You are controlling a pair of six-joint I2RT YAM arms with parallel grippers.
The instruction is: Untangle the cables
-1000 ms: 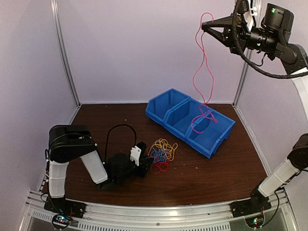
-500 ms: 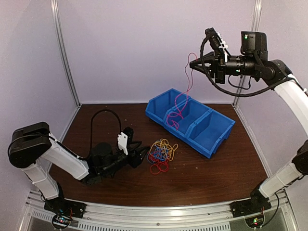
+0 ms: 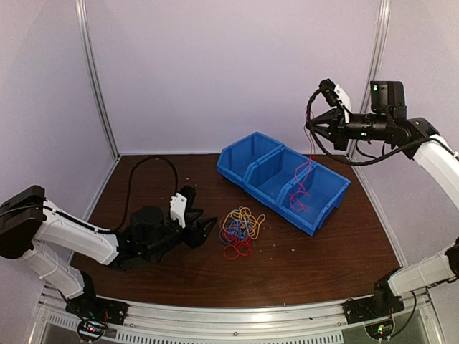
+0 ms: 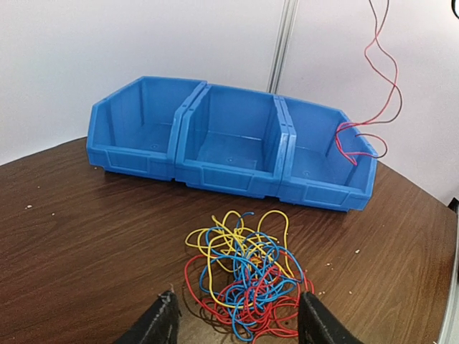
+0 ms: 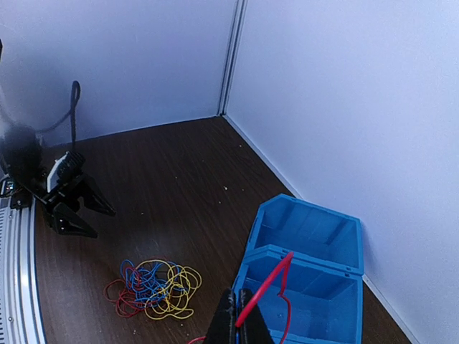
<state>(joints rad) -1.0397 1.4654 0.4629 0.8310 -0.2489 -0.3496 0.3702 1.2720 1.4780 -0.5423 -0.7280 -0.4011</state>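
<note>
A tangle of red, blue and yellow cables [image 3: 240,231] [image 4: 247,279] [image 5: 153,288] lies on the brown table. My left gripper [image 3: 205,232] [image 4: 240,326] is raised just left of the tangle, part open, its fingers [image 4: 161,324] pointing at the tangle but short of it with nothing held. My right gripper [image 3: 310,124] [image 5: 240,319] is raised above the blue bin's right end, shut on one red cable [image 3: 304,183] [image 4: 373,93] [image 5: 269,285]. That cable hangs down into the bin's right compartment.
A blue three-compartment bin [image 3: 251,154] [image 4: 229,154] [image 5: 301,226] stands diagonally behind the tangle; its left and middle compartments hold nothing. The enclosure's walls and metal posts [image 3: 97,79] close off the back and sides. A black arm cable [image 3: 147,168] loops above the left arm.
My left gripper has opened and drawn back from the tangle. My right gripper has come down, and the hanging red cable has swung from the middle compartment into the right one.
</note>
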